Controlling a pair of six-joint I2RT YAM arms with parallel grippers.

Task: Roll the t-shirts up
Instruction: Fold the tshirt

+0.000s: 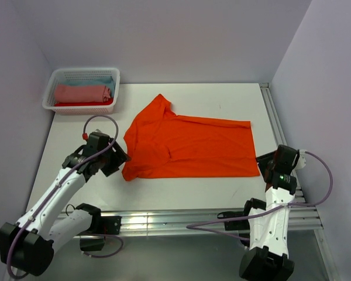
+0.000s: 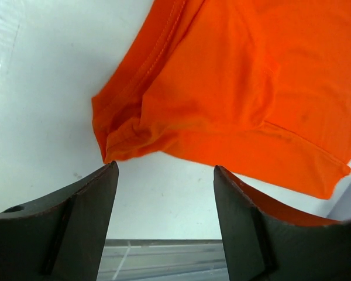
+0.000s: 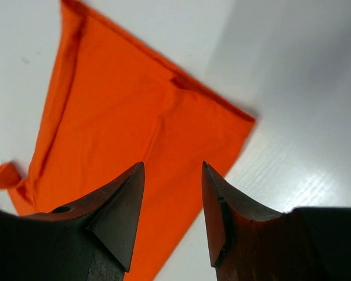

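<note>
Orange shirt [image 1: 190,146] lies flat on the table [image 1: 234,96], long axis left-to-right, left gripper [image 2: 165,168] by its sleeve end, right gripper [image 3: 172,165] at the hem, both open and empty.

no legible text, no labels, no numbers, no signs

Left gripper [image 2: 165,170] hung low with its jaws standing well apart and nothing between them, only white table [image 2: 41,88] in the gap. Just past the dark fingers [image 2: 88,216] lay the orange t-shirt [image 2: 240,88]. Its bunched, stitched corner sat nearest the finger on the view's left, and the cloth spread away to the upper right. A metal rail [image 2: 164,257] showed along the bottom.
</note>
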